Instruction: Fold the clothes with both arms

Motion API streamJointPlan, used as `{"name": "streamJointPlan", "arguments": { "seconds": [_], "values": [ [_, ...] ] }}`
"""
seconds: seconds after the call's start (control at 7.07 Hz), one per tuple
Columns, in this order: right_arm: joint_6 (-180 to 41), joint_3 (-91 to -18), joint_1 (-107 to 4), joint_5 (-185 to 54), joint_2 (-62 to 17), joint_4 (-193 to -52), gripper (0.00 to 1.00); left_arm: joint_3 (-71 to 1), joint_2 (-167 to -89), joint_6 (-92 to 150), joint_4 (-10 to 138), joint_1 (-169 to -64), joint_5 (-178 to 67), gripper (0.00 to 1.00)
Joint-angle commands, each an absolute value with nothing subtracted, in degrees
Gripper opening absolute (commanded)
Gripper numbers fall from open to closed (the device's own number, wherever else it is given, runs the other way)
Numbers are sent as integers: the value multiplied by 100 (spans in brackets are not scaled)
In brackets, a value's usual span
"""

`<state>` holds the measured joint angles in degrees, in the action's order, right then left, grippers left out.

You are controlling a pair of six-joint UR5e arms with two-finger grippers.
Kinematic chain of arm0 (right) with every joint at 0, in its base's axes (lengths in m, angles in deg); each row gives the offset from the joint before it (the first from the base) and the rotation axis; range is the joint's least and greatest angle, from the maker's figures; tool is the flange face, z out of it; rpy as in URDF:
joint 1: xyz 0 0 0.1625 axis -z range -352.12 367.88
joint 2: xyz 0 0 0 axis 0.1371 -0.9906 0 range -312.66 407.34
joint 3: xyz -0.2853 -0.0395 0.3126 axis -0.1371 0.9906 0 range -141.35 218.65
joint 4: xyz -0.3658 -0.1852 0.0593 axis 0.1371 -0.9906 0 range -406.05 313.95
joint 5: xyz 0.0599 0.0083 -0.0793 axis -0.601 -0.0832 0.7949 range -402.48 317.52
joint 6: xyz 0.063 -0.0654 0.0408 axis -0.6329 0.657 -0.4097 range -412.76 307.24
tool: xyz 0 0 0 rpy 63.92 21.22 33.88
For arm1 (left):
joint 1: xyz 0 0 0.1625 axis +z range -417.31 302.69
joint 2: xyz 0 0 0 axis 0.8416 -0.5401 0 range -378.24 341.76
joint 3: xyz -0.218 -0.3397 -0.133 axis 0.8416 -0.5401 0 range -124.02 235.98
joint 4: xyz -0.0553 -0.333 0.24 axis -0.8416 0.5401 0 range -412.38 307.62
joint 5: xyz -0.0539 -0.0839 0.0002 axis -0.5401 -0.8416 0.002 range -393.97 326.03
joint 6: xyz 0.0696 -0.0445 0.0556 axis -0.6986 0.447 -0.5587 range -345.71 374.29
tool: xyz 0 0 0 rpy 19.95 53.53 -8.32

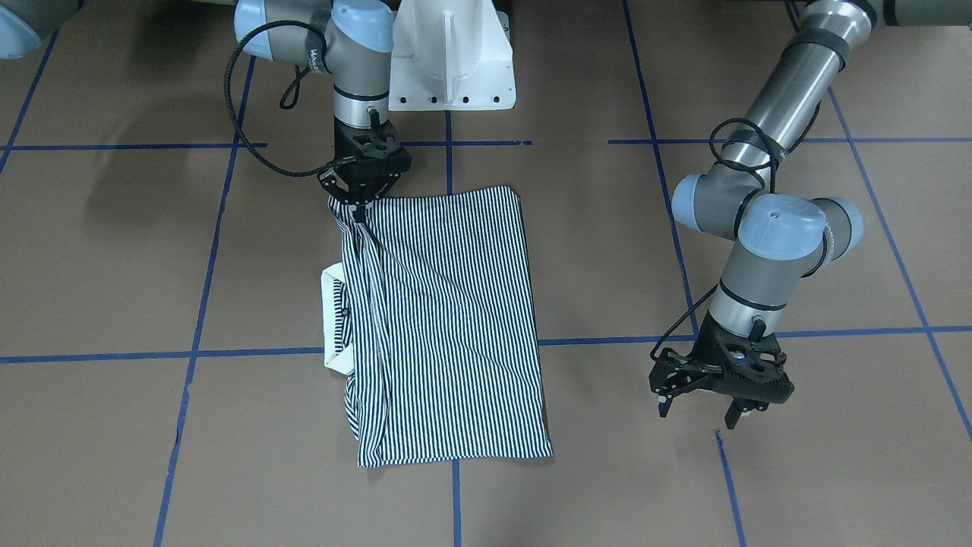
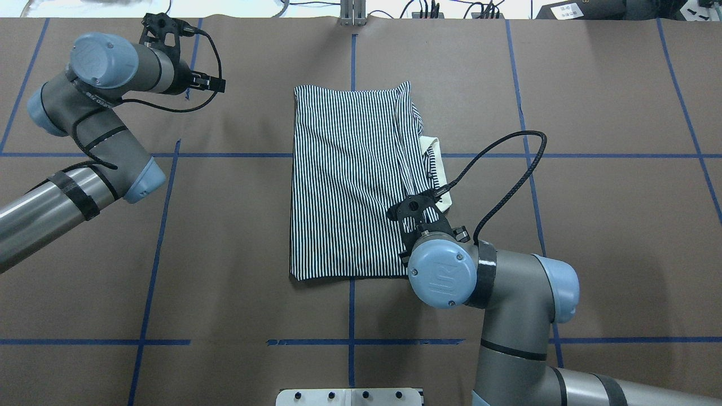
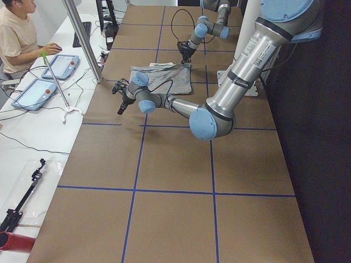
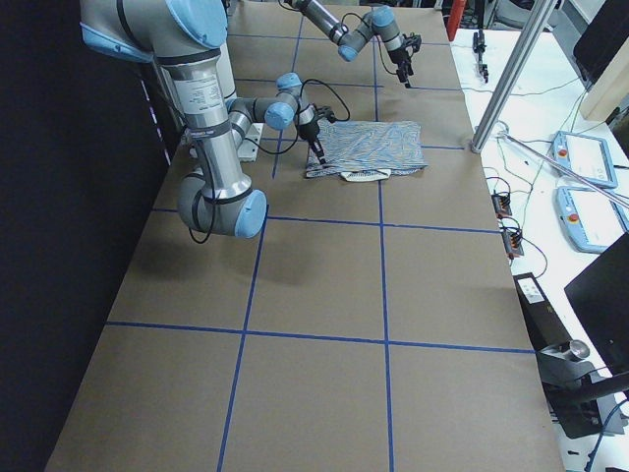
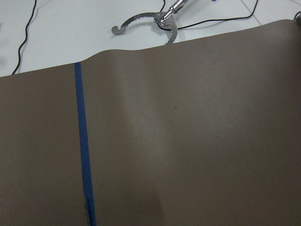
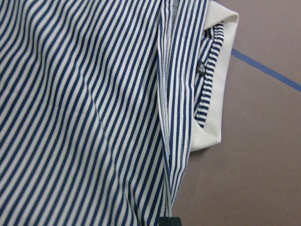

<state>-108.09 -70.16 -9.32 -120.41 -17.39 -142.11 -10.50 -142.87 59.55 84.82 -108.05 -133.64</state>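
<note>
Right gripper [image 1: 357, 207] grasping shirt [image 1: 448, 319] corner

Its jaws are clenched on the corner nearest the robot's base, and the fabric rises to them in a tented ridge. The shirt lies folded to a long rectangle mid-worktop [image 1: 607, 471], with the cream collar [image 1: 332, 319] poking out on the robot's right. Left gripper [image 1: 699, 416] hangs released, jaws spread, over bare worktop well apart from the shirt

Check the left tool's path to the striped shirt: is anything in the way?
Nothing visible does. Only table paper and blue tape lines lie between the open left tool and the striped polo shirt. The right tool pinches the shirt's far corner, out of that path.
</note>
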Motion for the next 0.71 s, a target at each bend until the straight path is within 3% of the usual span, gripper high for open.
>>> {"name": "streamJointPlan", "arguments": {
  "seconds": [0.0, 0.14, 0.28, 0.42, 0.57],
  "values": [
    [-10865, -7113, -935, -12009, -2050, -14194, 0, -1047, -14287, 5947, 8482, -10802, -13364, 100],
    [-10866, -7104, -935, -12017, -2051, -14185, 0, -1047, -14287, 5947, 8482, -10802, -13364, 100],
    [-10866, -7086, -926, -12018, -2077, -14176, 37, -1047, -14287, 5947, 8473, -10802, -13364, 100],
    [-10866, -7095, -926, -12026, -2060, -14159, 99, -1047, -14287, 5947, 8473, -10802, -13364, 100],
    [-10813, -7156, -961, -12044, -1990, -14158, 100, -1047, -14287, 5947, 8473, -10802, -13364, 100]
  ]
}}
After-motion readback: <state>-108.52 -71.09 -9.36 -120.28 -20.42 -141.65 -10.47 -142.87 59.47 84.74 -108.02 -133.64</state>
